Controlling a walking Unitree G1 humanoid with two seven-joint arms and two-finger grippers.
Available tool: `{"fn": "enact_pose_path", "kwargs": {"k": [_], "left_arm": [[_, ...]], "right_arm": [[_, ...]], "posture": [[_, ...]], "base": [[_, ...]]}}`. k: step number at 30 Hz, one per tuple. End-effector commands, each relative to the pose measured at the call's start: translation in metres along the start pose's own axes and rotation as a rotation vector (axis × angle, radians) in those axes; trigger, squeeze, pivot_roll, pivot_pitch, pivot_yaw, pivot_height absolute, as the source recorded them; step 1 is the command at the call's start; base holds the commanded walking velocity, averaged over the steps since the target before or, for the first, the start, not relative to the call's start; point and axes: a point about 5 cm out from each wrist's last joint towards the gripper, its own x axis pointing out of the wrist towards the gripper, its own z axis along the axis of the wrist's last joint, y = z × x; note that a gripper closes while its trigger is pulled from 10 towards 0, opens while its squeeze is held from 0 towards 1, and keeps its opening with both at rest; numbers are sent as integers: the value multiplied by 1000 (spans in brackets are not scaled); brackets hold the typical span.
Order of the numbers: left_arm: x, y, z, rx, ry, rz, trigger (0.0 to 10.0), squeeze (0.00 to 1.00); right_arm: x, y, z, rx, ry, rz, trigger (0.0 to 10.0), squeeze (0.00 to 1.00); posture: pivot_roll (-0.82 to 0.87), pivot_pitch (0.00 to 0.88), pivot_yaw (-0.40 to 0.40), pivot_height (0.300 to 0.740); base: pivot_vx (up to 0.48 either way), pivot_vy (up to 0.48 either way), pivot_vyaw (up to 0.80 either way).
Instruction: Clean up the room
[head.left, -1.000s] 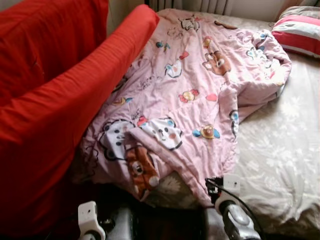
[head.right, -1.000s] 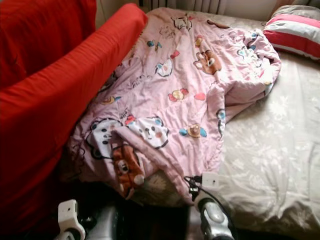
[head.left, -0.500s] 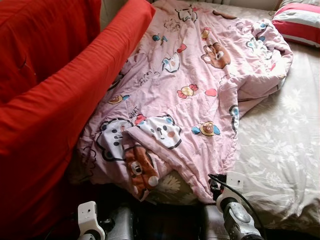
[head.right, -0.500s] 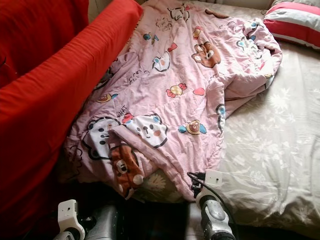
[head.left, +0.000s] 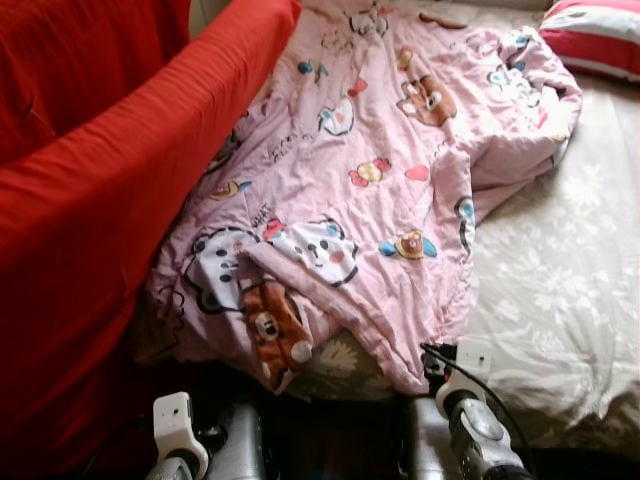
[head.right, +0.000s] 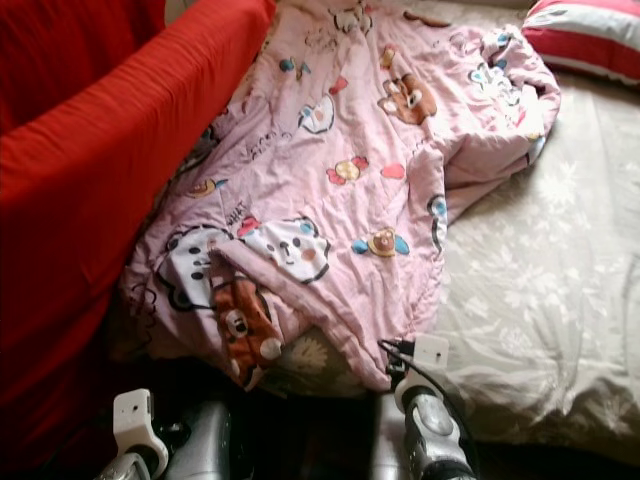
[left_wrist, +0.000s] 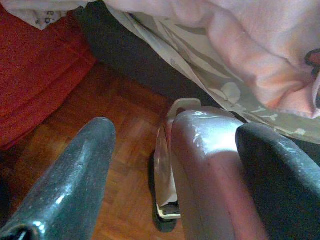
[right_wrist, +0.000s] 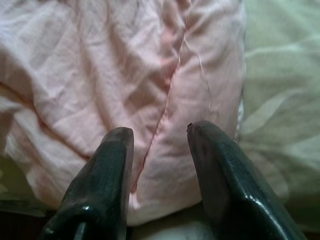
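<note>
Right gripper poised at quilt's near corner; grasp not yet made.

The pink quilt (head.left: 370, 190) lay rumpled mid-frame across the bed (head.left: 560, 300), beside the red sofa (head.left: 90, 200). The right gripper (right_wrist: 160, 165), fingers apart, hovered over its hem; closing on that fold appeared next. The left gripper (left_wrist: 170, 150), fingers apart, hung low. The quilt's far edge was cut off.

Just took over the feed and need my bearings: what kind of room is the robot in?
Most likely a bedroom. A bed with a floral sheet carries a rumpled pink cartoon quilt and a striped pillow; a red sofa stands alongside, on wooden parquet floor.
</note>
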Motion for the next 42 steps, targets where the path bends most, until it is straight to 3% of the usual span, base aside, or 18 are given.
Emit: {"fn": "enact_pose_path", "kwargs": {"k": [1,15,16,42], "left_arm": [[-9,0,-27,6,113,0,10000,0],[-10,1,-27,16,117,-3,10000,0],[-10,1,-27,16,118,-3,10000,0],[-14,7,-31,37,122,0,10000,0]], "right_arm": [[-1,2,-3,30,1,11,10000,1000],[0,4,1,22,-15,8,10000,1000],[0,4,1,20,-12,5,10000,0],[0,1,-6,75,54,-61,10000,0]], "posture": [[-1,246,39,586],[-2,242,41,586],[-1,243,41,586],[26,293,62,586]], "base": [[0,0,0],[0,0,0],[0,0,0],[0,0,0]]}}
